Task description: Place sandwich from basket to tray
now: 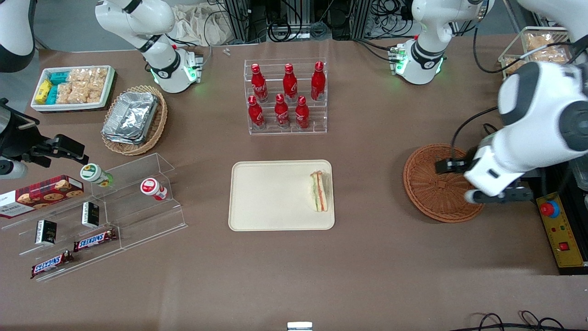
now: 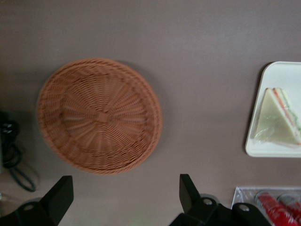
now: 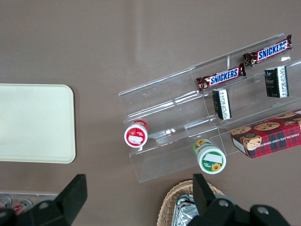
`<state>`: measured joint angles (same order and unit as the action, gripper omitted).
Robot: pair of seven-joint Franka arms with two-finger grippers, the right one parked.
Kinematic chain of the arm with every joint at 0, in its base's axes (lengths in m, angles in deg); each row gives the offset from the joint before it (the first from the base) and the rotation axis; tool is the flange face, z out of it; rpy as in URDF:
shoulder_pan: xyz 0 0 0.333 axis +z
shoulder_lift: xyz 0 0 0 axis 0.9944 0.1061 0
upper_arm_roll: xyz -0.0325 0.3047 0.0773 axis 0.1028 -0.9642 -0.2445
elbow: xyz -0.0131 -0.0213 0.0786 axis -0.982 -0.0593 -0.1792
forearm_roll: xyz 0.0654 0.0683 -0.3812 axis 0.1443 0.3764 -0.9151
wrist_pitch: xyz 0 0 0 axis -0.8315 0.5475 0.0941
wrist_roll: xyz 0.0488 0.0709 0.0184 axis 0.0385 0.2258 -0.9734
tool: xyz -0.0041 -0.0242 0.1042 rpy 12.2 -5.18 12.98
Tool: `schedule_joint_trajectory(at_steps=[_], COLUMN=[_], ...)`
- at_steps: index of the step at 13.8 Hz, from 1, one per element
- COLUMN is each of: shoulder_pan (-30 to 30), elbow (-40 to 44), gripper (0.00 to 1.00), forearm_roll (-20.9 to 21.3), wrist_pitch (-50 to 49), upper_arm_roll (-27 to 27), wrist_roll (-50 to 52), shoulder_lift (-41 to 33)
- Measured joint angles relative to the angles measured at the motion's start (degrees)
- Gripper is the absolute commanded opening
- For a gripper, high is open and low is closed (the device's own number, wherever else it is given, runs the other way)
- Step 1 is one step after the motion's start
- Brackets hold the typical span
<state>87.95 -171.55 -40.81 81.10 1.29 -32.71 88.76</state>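
sandwich (image 1: 319,191): lies flat on the tray, by the tray's short edge nearest the basket, its filling stripes showing; in the wrist view the sandwich (image 2: 277,118) sits in clear wrap inside that same edge.
tray (image 1: 271,197): cream, rounded corners, on the brown table; apart from the sandwich its surface is bare; seen partly in the left wrist view (image 2: 282,75) and the right wrist view (image 3: 33,122).
basket (image 1: 432,188): round reddish-brown wicker, well apart from the tray, toward the working arm's end of the table; nothing lies in it; the wrist view shows the whole basket (image 2: 99,115) with its woven floor bare.
gripper (image 1: 452,181): hangs above the basket, over the part of it farthest from the tray; in the wrist view the gripper (image 2: 126,195) has its two dark fingers (image 2: 187,190) spread wide, with nothing between them.
bottle rack (image 1: 287,96): clear stepped stand with six red bottles, farther from the front camera than the tray.
snack shelf (image 1: 101,216): clear tiered stand, well apart from the tray toward the parked arm's end, holding candy bars, small boxes and two jars.
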Motion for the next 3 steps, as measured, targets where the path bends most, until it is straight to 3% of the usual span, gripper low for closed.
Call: schedule_joint_trajectory(at_steps=[3], shoulder_pan=[-0.5], elbow=[-0.7], gripper=[1.0], forearm_roll=[-1.0], wrist_pitch=[-1.9], upper_arm_roll=[-4.9], wrist_roll=[-3.6], shoulder_lift=[-3.1])
